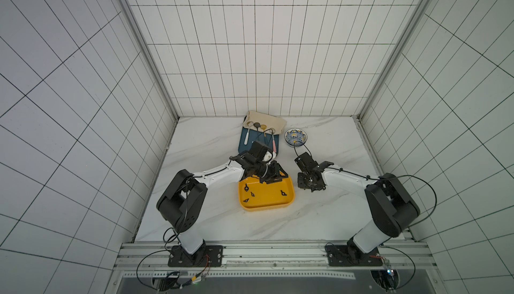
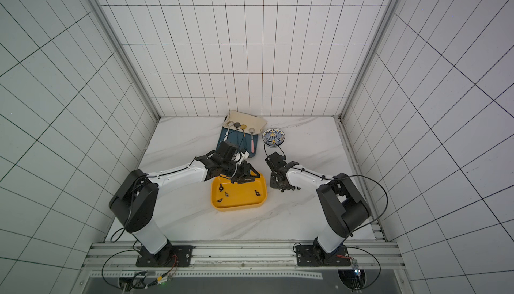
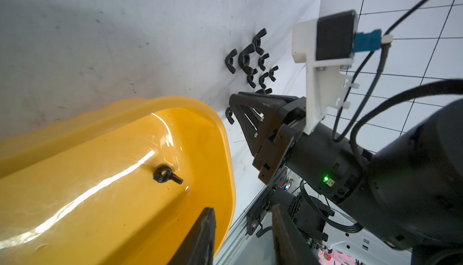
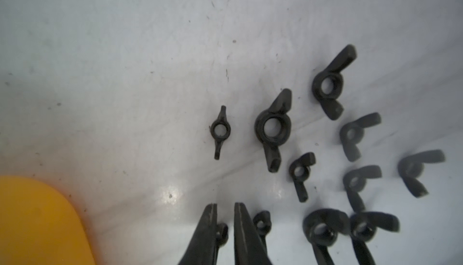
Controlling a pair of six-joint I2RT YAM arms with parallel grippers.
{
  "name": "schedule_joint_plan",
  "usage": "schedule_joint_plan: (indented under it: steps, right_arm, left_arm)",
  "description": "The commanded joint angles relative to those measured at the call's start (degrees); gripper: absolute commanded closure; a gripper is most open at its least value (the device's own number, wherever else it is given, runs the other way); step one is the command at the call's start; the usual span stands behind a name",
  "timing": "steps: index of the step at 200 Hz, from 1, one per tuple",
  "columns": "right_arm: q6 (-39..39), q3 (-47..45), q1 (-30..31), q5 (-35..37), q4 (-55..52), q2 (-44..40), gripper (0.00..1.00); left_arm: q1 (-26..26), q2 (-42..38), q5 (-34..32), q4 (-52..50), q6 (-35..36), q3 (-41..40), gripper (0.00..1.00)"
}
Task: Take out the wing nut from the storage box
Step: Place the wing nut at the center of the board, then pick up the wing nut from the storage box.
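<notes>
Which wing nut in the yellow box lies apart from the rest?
The lone wing nut on the storage box's right-arm side; the other three cluster opposite.

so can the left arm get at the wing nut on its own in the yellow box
Probably yes: the left gripper hangs open above the storage box, the lone wing nut lies uncovered on its floor nearby, and the right gripper is outside the box.

The storage box (image 3: 75, 176) is glossy yellow plastic, streaked with bright glare. The wing nuts (image 4: 273, 128) look matt black and slightly rough. The tabletop (image 4: 125, 50) is smooth, marble-veined white with a faint sheen and small dark scuffs. In a top view, soft beige cloth (image 1: 269, 120) lies at twelve o'clock and a glazed patterned bowl (image 1: 290, 133) at one o'clock.
</notes>
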Motion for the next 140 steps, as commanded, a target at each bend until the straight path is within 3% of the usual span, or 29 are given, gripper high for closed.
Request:
schedule_joint_plan:
  steps: [1, 27, 55, 89, 114, 140]
  right_arm:
    - [-0.47, 1.17, -0.21, 1.01, -3.51, -3.89, 0.8]
    - [-0.93, 3.5, 0.93, 1.65, -5.49, -4.86, 0.8]
    - [-1.03, 8.34, 6.67, 2.07, -7.44, -4.15, 0.79]
    - [0.3, 17.12, 16.85, -1.28, -6.7, 1.37, 0.78]
    - [1.27, 23.14, 20.93, -6.0, -2.93, 7.82, 0.75]
    - [1.38, 28.57, 23.38, -10.38, 0.36, 14.73, 0.71]
  left_arm:
    - [2.3, -3.37, 0.51, -0.89, 2.09, -0.94, 0.59]
    - [5.24, -5.3, 0.96, -2.25, 3.06, -1.8, 0.59]
    - [9.78, -9.3, 0.44, -4.99, 4.32, -4.25, 0.6]
    - [21.88, -16.41, 0.29, -9.76, 5.49, -10.57, 0.6]
    - [31.23, -20.58, 1.34, -13.29, 7.12, -14.91, 0.6]
    - [36.04, -22.75, 3.07, -15.21, 8.6, -17.7, 0.6]
